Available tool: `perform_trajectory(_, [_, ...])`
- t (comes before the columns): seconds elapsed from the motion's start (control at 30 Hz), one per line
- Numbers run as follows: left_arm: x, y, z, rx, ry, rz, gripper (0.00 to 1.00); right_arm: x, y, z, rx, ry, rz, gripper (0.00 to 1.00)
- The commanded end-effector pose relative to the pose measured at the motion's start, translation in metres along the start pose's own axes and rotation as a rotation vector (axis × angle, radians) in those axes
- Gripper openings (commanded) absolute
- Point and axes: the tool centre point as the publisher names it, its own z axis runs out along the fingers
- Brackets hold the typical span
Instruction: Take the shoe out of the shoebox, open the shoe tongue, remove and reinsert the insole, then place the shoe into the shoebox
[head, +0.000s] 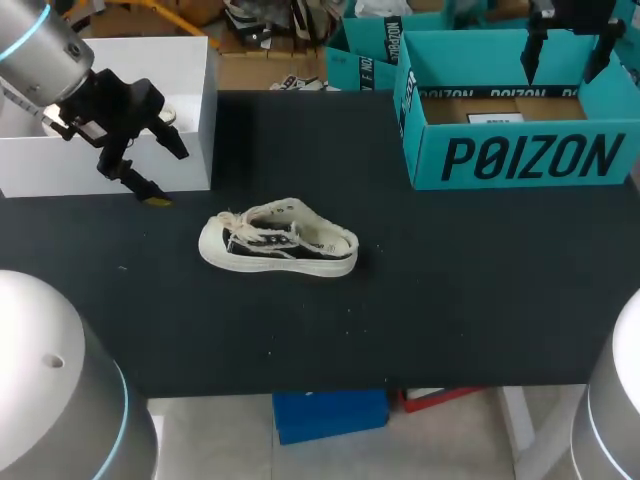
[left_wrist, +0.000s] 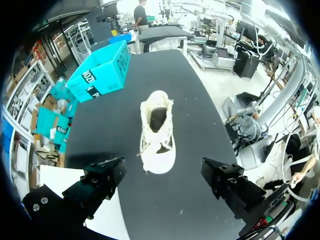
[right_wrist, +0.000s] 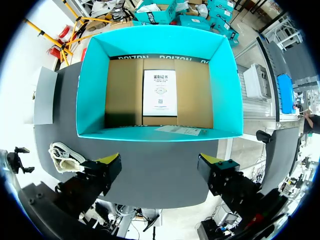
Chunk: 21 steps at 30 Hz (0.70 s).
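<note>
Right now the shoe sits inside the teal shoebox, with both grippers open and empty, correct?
No. The shoe lies on the black table, outside the teal shoebox, as the head view shows. The left gripper and right gripper are both open and empty.

white box (head: 50, 165): at table's far left | table (head: 450, 300): black

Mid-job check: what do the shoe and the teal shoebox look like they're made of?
The shoe looks like dark fabric, probably canvas, with pale frayed edging and laces over a smooth off-white sole, likely rubber. The shoebox looks like matte printed cardboard: flat folded walls, plain brown board on its floor.
</note>
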Motion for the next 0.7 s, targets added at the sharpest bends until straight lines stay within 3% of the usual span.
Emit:
perform_trajectory(0.03, [0.001, 0.001, 0.0, 0.0, -0.003, 0.002, 1.0, -0.001, -0.019, 0.002, -0.061, -0.046, -0.073, 1.0])
perform_trajectory(0.13, [0.001, 0.001, 0.0, 0.0, -0.003, 0.002, 1.0, 0.014, -0.058, -0.02, -0.121, -0.148, -0.23, 1.0])
perform_trajectory(0.27, [0.001, 0.001, 0.0, 0.0, -0.003, 0.002, 1.0, 0.044, -0.104, -0.043, -0.188, -0.148, -0.406, 1.0])
perform_trajectory(0.5, [0.001, 0.001, 0.0, 0.0, -0.003, 0.002, 1.0, 0.088, -0.164, -0.047, -0.317, -0.038, -0.703, 1.0])
perform_trajectory(0.7, [0.001, 0.001, 0.0, 0.0, -0.003, 0.002, 1.0, 0.126, -0.193, -0.035, -0.296, 0.083, -0.978, 1.0])
